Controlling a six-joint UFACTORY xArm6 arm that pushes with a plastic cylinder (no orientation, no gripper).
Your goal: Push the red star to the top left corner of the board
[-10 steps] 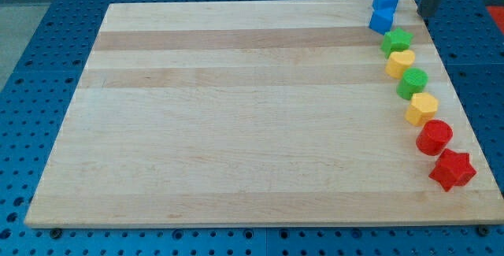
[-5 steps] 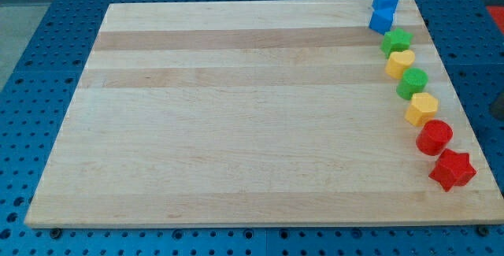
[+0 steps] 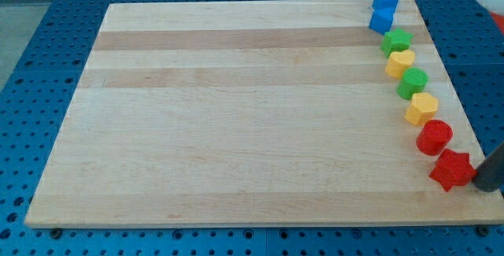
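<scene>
While my tip (image 3: 482, 187) sits just right of the red star (image 3: 452, 168), just inside the board's (image 3: 236, 114) right edge.
Bare wood stretches left; blue pegboard (image 3: 47, 90) surrounds; my dark tip shows.

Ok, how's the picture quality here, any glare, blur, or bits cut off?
Camera view: light is even and soft, with no strong glare on the board; blocks cast only faint shadows. The red star and the other blocks look sharp. My tip, just right of the star, is dark and slightly blurred, its rod cut off by the view's right edge. A bright white patch shows at the top right corner.
</scene>
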